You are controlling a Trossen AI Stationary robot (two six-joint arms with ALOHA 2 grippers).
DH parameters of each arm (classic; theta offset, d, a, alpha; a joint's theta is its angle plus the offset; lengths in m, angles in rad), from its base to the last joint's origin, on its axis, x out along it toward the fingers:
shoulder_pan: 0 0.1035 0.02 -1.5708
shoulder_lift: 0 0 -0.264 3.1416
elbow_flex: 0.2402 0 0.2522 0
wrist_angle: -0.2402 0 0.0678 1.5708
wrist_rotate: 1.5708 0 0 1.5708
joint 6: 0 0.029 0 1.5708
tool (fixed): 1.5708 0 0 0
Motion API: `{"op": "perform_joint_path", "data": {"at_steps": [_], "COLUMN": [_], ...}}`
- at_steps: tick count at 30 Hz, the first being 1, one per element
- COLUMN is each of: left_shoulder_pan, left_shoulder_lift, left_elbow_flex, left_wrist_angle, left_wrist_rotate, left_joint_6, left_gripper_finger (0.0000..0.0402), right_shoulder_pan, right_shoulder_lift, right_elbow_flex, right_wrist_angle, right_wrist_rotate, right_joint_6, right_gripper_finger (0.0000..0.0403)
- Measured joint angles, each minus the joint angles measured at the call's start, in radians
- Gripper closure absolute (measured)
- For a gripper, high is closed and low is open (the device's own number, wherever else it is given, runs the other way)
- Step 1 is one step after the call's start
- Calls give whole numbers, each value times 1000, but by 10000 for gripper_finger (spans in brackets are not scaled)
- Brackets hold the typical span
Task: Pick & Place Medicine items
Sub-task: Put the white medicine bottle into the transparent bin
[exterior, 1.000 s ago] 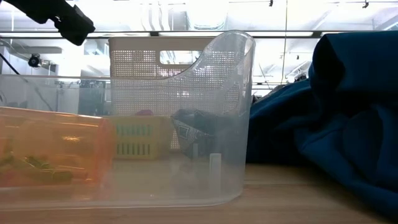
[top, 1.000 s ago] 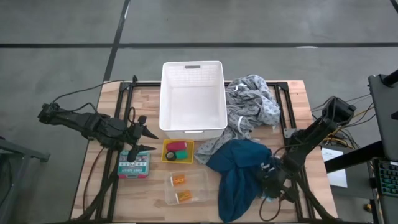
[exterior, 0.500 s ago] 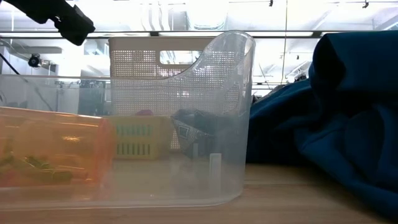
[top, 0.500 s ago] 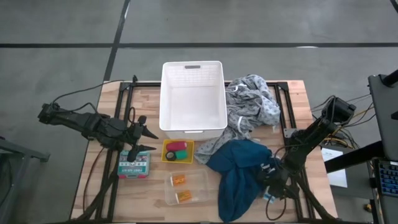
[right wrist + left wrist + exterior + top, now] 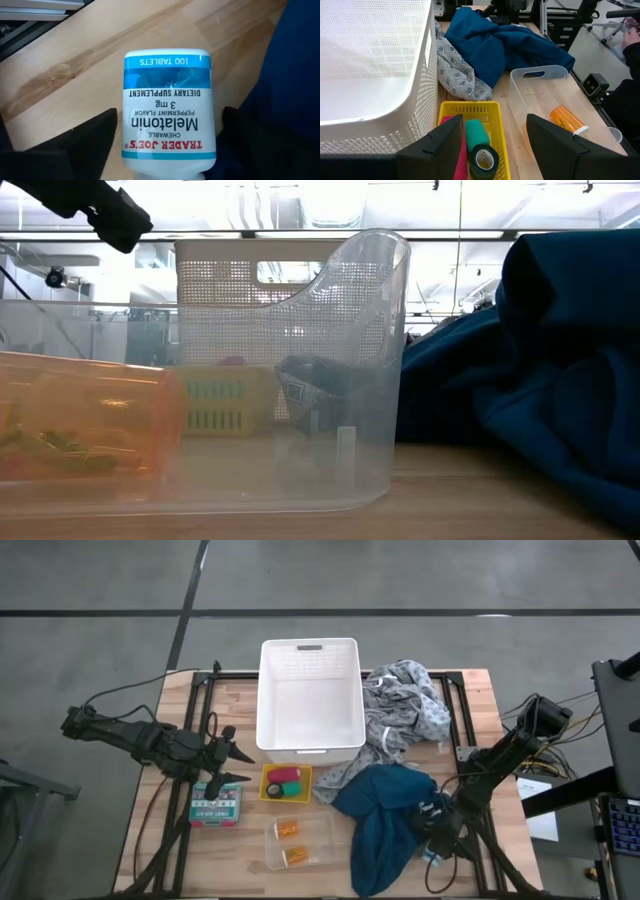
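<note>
A white melatonin bottle (image 5: pixel 169 100) lies on its side on the wood beside the teal-blue cloth (image 5: pixel 385 815). My right gripper (image 5: pixel 170 150) is open low over it, one finger on each side; in the high view this gripper (image 5: pixel 432 840) is near the table's right near corner. My left gripper (image 5: pixel 492 145) is open and hovers clear of a yellow basket (image 5: pixel 495 107) that holds a pink-red cylinder (image 5: pixel 451 150) and a dark green roll (image 5: pixel 481 150). Two orange pill bottles (image 5: pixel 289 830) (image 5: pixel 295 856) lie in a clear bin (image 5: pixel 325 840). A teal labelled box (image 5: pixel 216 803) lies flat below the left gripper (image 5: pixel 238 765). My right gripper's fingers (image 5: pixel 75 145) stand close on either side of the white bottle's body (image 5: pixel 127 125), pointing down at it from above. The bottle lies flat on the table. I cannot tell whether the fingers touch it.
A large white perforated basket (image 5: pixel 270 690) stands at the far middle of the table. The grey patterned cloth (image 5: pixel 405 705) is heaped to its right and overlaps the teal-blue cloth. A person's hand (image 5: pixel 630 35) shows beyond the table's edge.
My right gripper has edged slightly toward the table's near edge, down by the white bottle. The left arm has kept still.
</note>
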Motion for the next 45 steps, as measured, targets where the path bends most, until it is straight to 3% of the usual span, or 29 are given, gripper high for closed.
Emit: {"op": "perform_joint_path", "data": {"at_steps": [8, 13, 19, 25, 35, 41, 45], "left_shoulder_pan": [0, 0, 0, 0, 0, 0, 0], "left_shoulder_lift": [0, 0, 0, 0, 0, 0, 0], "left_elbow_flex": [0, 0, 0, 0, 0, 0, 0], "left_wrist_angle": [0, 0, 0, 0, 0, 0, 0], "left_wrist_rotate": [0, 0, 0, 0, 0, 0, 0], "left_joint_6": [0, 0, 0, 0, 0, 0, 0], "left_gripper_finger": [176, 176, 176, 176, 176, 176, 176], "right_shoulder_pan": [0, 2, -1, -1, -1, -1, 0], "right_shoulder_lift": [0, 0, -27, -87, -126, -76, -35], "right_elbow_flex": [0, 0, 45, 137, 213, 190, 190], "right_wrist_angle": [7, 25, 63, -37, -214, -135, -23], "right_wrist_rotate": [-4, -13, -92, -94, -26, -110, -136], "right_joint_6": [-5, -8, 1, -4, -33, -152, -107], "right_gripper_finger": [141, 176, 148, 116, 126, 128, 112]}}
